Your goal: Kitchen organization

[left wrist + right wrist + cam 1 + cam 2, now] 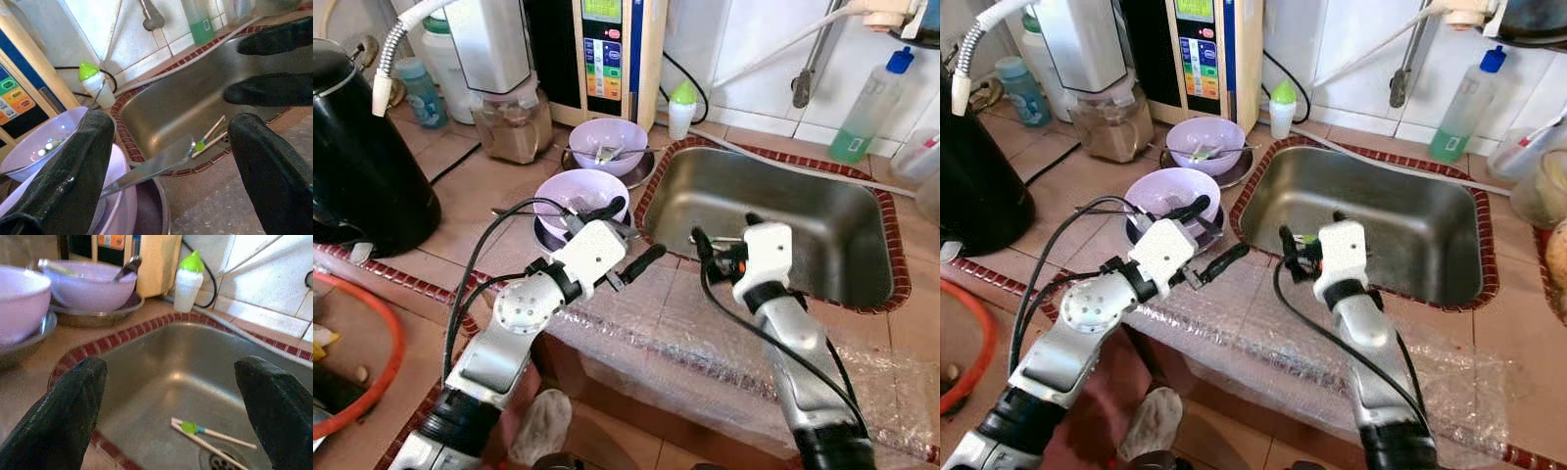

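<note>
Two lilac bowls stand on steel plates left of the sink: the near bowl [576,189] holds a metal utensil [146,169] whose blade pokes over its rim, and the far bowl [607,140] holds a spoon. My left gripper [625,237] hovers open and empty just right of the near bowl, at the counter's front. At the sink's near left rim my right gripper [724,233] is also open and empty. In the steel sink [822,225], two pale sticks with a green piece [210,433] lie by the drain.
A black kettle [362,157] stands at the left, and a blender jar [512,122] and a microwave behind the bowls. A green-capped white bottle [682,108] and a green soap bottle [867,117] line the back wall. Bubble wrap [705,343] covers the counter's front.
</note>
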{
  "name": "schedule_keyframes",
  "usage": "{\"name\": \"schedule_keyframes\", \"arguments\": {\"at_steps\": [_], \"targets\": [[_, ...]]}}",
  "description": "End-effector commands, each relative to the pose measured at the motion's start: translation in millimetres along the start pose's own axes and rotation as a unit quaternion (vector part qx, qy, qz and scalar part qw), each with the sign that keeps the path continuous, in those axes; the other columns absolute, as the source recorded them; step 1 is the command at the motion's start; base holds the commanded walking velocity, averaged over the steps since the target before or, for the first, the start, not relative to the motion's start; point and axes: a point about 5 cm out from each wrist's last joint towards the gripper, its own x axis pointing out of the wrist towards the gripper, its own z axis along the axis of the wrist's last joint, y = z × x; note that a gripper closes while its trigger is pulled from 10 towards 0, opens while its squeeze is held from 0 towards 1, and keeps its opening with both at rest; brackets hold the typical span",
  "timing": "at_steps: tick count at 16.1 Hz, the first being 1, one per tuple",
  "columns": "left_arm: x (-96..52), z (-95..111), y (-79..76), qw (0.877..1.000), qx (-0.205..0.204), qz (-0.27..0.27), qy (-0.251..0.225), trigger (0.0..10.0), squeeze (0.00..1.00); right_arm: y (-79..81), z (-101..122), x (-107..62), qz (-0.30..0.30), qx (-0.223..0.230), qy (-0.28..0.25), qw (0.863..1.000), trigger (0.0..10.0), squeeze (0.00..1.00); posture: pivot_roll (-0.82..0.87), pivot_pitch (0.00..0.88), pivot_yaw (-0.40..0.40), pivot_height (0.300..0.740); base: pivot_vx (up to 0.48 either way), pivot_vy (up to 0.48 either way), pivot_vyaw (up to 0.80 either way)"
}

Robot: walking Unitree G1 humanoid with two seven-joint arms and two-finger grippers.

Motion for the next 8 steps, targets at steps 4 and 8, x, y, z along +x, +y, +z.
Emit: {"name": "schedule_keyframes", "arguments": {"at_steps": [4,8], "targets": [[13.2,0.2,10.6,1.000,0.017,0.010,-0.009,0.0,0.00,-9.5,-1.5,-23.3,0.022,-0.010,0.018,1.000,10.0,0.00,-0.05,0.058,0.037,0.740,0.000,0.000,0.00],[20.4,-2.8,17.6,0.999,0.028,0.030,-0.006,0.0,0.00,-2.0,6.0,-43.3,0.111,0.008,0.003,0.994,10.0,0.00,-0.07,0.063,0.058,0.740,0.000,0.000,0.00]]}}
